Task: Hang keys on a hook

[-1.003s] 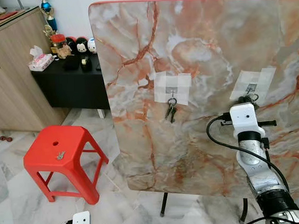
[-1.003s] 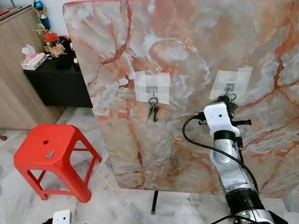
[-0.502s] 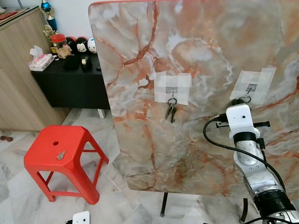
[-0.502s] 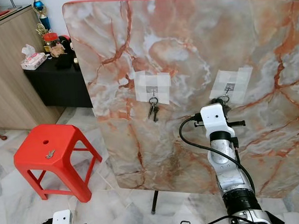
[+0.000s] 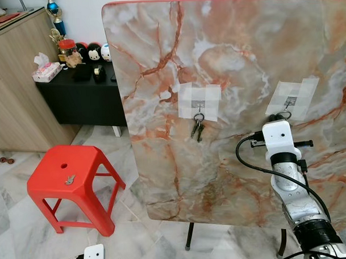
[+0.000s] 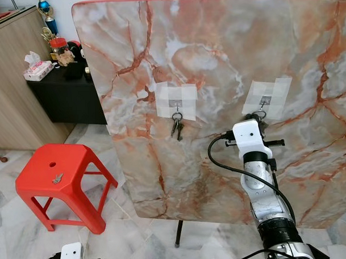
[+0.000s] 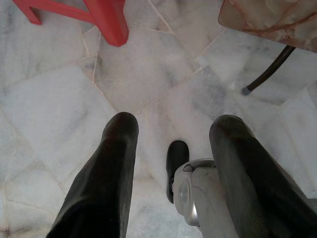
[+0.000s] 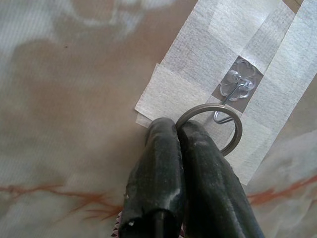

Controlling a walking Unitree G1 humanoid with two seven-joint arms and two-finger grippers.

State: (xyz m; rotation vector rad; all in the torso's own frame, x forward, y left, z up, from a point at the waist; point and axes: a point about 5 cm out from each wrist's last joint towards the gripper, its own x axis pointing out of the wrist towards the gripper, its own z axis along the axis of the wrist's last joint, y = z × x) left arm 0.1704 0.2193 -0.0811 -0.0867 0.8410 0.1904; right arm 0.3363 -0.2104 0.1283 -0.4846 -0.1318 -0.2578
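Right wrist view shows the right gripper (image 8: 181,134) with its two fingers (image 8: 158,173) pressed together on the rim of a key ring (image 8: 210,129), and the ring lies over the wire tip of a small clear hook (image 8: 237,88) taped to the marble board (image 5: 227,59); the pinch sits on the ring's near edge, most likely so the open loop faces the hook and can slide over the tip. Whether the ring already rests on the wire or only lies in front of it cannot be told. From the head views the right arm reaches up to the board just below the right-hand tape patch (image 6: 267,98), its wrist camera housing hiding the keys themselves. A second hook under the left tape patch (image 5: 199,101) already carries a set of keys (image 5: 196,127), hanging free against the board. Another key (image 5: 69,180) lies on the red stool (image 5: 72,184) off to the left, well apart from the board. The left gripper (image 7: 173,148) hangs idle above the floor (image 7: 148,79), fingers spread apart and holding nothing. My judgement is that the hanging step is at its end: the ring needs settling into the hook's bend before the fingers let go, or it could slip off.
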